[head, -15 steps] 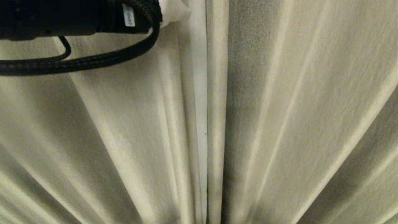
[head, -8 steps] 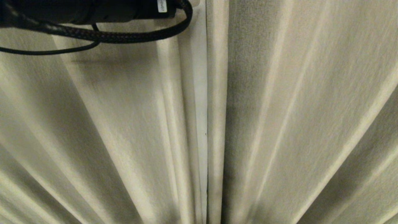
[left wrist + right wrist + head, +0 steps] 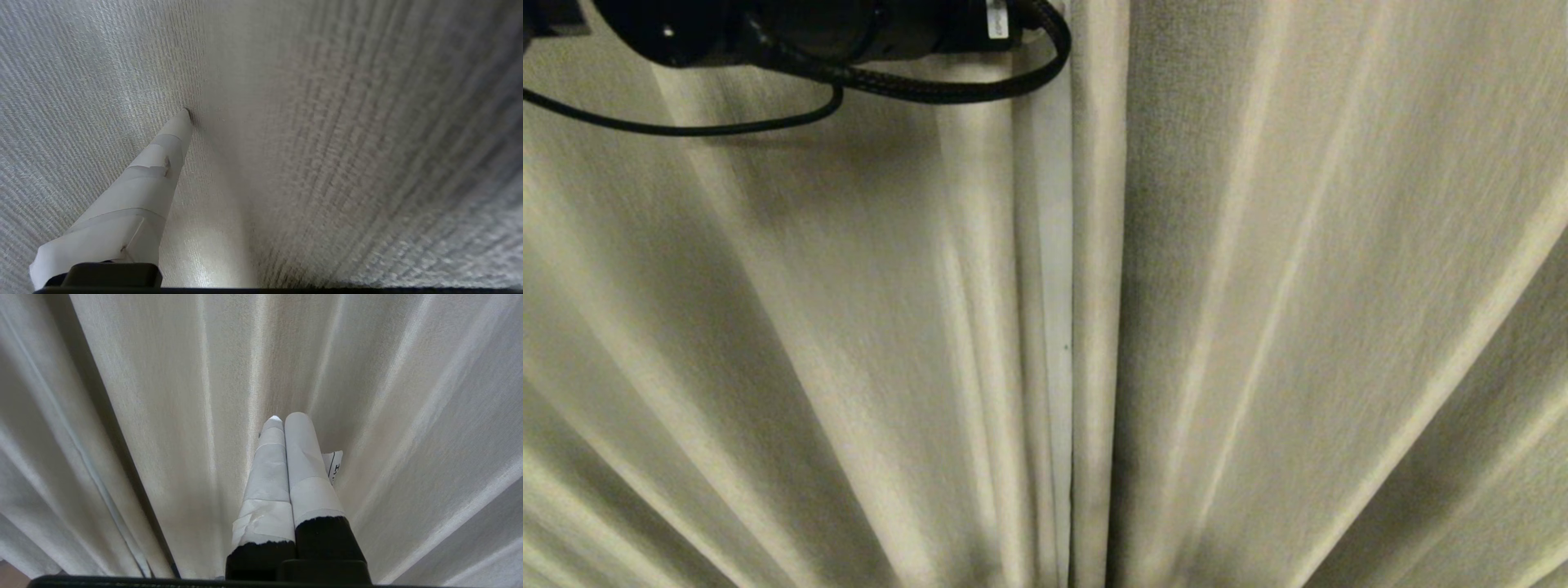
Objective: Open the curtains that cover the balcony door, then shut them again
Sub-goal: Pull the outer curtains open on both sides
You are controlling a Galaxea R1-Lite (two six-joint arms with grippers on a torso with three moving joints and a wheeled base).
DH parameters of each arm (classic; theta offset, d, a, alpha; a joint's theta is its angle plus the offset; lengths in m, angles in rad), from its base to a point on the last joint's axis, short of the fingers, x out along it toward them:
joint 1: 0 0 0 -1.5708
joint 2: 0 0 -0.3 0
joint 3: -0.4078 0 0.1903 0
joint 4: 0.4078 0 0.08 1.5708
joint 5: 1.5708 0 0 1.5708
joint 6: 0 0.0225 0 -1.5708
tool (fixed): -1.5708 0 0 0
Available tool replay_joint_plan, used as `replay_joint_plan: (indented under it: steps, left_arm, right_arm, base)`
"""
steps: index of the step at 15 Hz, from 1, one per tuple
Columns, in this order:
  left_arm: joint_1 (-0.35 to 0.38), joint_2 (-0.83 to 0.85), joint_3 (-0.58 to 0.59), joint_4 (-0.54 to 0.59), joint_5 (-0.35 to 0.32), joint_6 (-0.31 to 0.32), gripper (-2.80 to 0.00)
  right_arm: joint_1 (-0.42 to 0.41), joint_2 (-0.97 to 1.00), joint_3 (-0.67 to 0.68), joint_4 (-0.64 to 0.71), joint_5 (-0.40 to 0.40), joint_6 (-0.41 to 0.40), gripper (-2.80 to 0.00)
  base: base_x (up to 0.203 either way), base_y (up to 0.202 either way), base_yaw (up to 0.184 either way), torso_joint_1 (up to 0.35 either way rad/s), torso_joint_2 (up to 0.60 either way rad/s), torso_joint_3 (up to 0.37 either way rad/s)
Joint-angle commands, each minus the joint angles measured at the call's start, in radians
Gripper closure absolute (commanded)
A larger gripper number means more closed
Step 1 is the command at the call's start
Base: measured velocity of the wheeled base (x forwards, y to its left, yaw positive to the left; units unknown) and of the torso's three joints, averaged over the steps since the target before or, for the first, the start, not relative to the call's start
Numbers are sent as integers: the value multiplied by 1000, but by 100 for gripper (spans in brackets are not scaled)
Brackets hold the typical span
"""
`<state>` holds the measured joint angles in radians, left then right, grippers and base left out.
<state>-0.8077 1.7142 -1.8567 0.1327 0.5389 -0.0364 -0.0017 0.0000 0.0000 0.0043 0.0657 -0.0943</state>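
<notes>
1. You face the curtains (image 3: 1258,327) at close range; their cream pleats fill the whole view, and the two panels meet at a narrow seam just left of centre. They are drawn shut, so the opening step is not yet done.
2. The balcony door cannot be seen anywhere; I judge it lies behind the fabric.
3. Your left arm (image 3: 809,28) reaches across the top left, its black cable (image 3: 947,88) looping down beside the seam, likely placed there to catch a panel's edge.
4. The left end effector (image 3: 229,122) is spread wide. Only one taped finger (image 3: 163,155) shows, its tip touching the weave; the other is out of sight, perhaps past a fold.
5. The right end effector (image 3: 284,420) hangs parked near the right panel, fingers pressed together and empty.
6. Before you close the left fingers, check a pleat really sits between them.
</notes>
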Motion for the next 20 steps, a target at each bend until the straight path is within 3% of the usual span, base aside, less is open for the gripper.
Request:
replay_joint_plan:
  steps: [1, 4, 5, 20]
  left_arm:
    - [13, 22, -19, 1, 3, 0, -280]
    - [27, 28, -29, 1, 1, 3, -280]
    - [28, 28, -29, 1, 1, 3, 0]
    - [95, -21, -50, 1, 7, 35, 0]
  right_arm:
    - [0, 0, 0, 0, 0, -1, 0]
    - [0, 0, 0, 0, 1, -1, 0]
    - [0, 0, 0, 0, 0, -1, 0]
    - [0, 0, 0, 0, 0, -1, 0]
  base:
    - [0, 0, 0, 0, 0, 0]
    - [0, 0, 0, 0, 0, 0]
    - [0, 0, 0, 0, 0, 0]
    - [0, 0, 0, 0, 0, 0]
